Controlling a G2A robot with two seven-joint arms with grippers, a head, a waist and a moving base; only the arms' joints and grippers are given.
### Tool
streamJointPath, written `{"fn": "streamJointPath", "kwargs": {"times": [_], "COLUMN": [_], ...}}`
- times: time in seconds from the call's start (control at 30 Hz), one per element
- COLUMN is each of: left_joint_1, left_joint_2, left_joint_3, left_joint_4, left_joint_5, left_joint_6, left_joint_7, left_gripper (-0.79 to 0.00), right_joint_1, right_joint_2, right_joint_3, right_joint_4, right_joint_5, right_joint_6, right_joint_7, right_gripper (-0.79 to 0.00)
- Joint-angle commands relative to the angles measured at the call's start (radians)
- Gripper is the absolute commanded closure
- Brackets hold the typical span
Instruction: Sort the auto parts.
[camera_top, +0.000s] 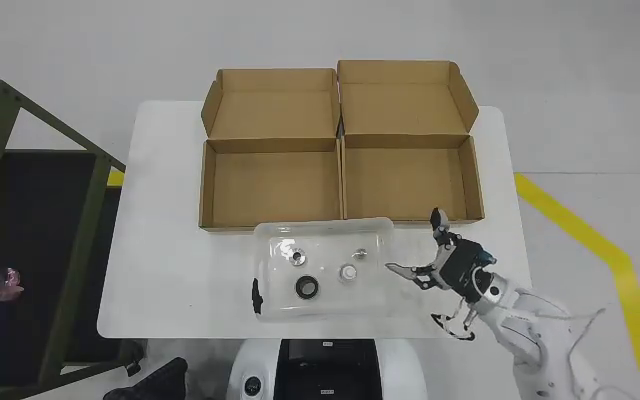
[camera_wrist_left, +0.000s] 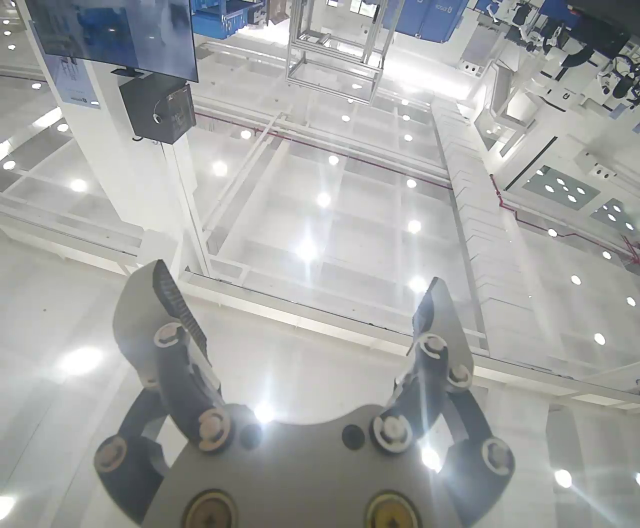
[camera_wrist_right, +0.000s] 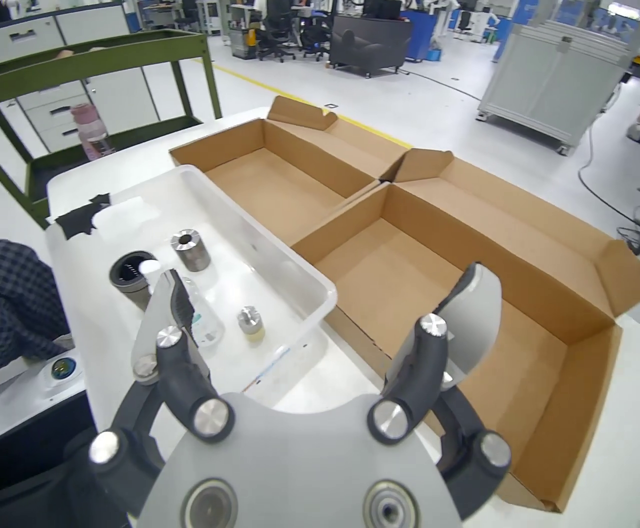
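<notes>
Metal cylindrical auto parts (camera_wrist_right: 190, 249) sit in a clear plastic tray (camera_wrist_right: 280, 243). My right gripper (camera_wrist_right: 324, 277), beside it, and my left gripper (camera_wrist_left: 296, 276) are both spread wide.

White table (camera_top: 160, 250), rounded corners, bare top. Two brown cardboard boxes on the far half, side by side with walls touching: left box (camera_top: 270, 188) and right box (camera_top: 405, 182). Both have lids folded back flat, away from the robot. Clear plastic bin (camera_top: 320, 223) on the near half, long side parallel to the boxes and just beside their front walls, straddling the seam between them. Black scrap (camera_top: 256, 295) at the bin's left end; whether it lies on the table or sticks to the bin, cannot tell.
</notes>
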Motion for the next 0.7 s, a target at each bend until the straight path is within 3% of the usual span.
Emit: {"fn": "streamJointPath", "kwargs": {"times": [0.0,0.2,0.67], "left_joint_1": [0.0,0.0,0.0], "left_joint_2": [0.0,0.0,0.0], "left_joint_3": [0.0,0.0,0.0], "left_joint_4": [0.0,0.0,0.0], "left_joint_5": [0.0,0.0,0.0], "left_joint_6": [0.0,0.0,0.0], "left_joint_7": [0.0,0.0,0.0], "left_gripper": [-0.785,-0.785,-0.785], "right_joint_1": [0.003,0.014,0.102], "right_joint_2": [0.002,0.009,0.012], "right_joint_3": [-0.015,-0.086,-0.25], "right_joint_4": [-0.016,-0.059,-0.013], "right_joint_5": [0.001,-0.026,-0.122], "right_joint_6": [-0.025,-0.081,-0.062], "right_joint_7": [0.026,0.105,0.24], "right_gripper": [-0.785,-0.785,-0.785]}}
